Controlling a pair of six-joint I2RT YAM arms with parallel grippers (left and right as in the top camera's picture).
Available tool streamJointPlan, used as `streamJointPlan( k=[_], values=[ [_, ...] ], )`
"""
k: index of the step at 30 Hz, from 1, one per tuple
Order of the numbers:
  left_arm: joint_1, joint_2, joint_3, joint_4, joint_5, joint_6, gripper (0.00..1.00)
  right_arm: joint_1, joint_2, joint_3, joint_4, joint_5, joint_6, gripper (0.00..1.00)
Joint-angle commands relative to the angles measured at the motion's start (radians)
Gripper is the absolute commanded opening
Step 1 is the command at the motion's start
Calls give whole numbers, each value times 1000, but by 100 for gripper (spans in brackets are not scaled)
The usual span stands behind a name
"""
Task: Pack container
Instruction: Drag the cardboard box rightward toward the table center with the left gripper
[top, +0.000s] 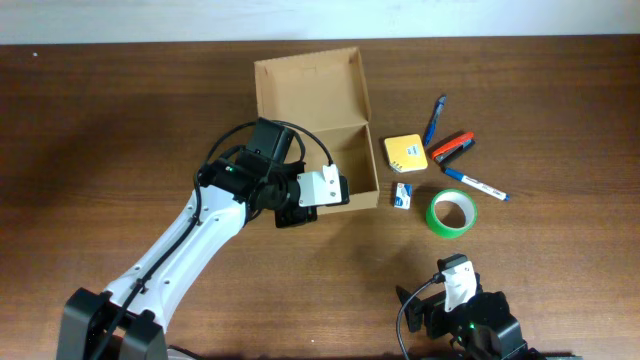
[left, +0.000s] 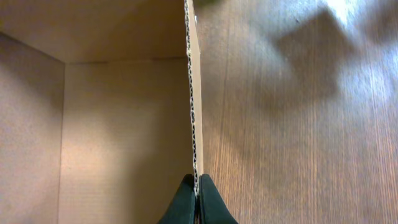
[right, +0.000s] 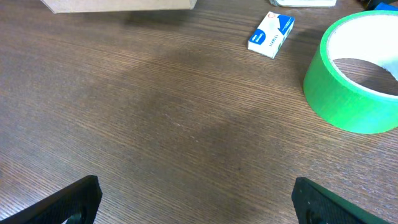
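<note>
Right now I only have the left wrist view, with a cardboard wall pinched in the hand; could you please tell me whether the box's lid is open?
Observer: Yes, the container has its lid standing open on the far side, opposite the front wall that the left hand grips.
Operator: Thank you. Where are the things to pack?
Observer: On the table, on the right arm's side of the container: a yellow sticky note pad, a small blue and white box, a green tape roll and a blue pen.
Operator: And the right hand?
Observer: The right hand is open, near the table's front edge, just short of the green tape roll.
</note>
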Motion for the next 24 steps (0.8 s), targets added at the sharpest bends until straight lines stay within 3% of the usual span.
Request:
streamJointPlan(
  k=[1, 5, 24],
  values=[
    [2, -14, 22, -5, -1, 72, 1, 9, -10, -7, 3, -2, 10, 99],
    [2, -9, 22, -5, -58, 77, 2, 9, -10, -7, 3, -2, 10, 99],
    [2, 66, 22, -21, -54, 120, 2, 9, -10, -7, 3, -2, 10, 99]
  ],
)
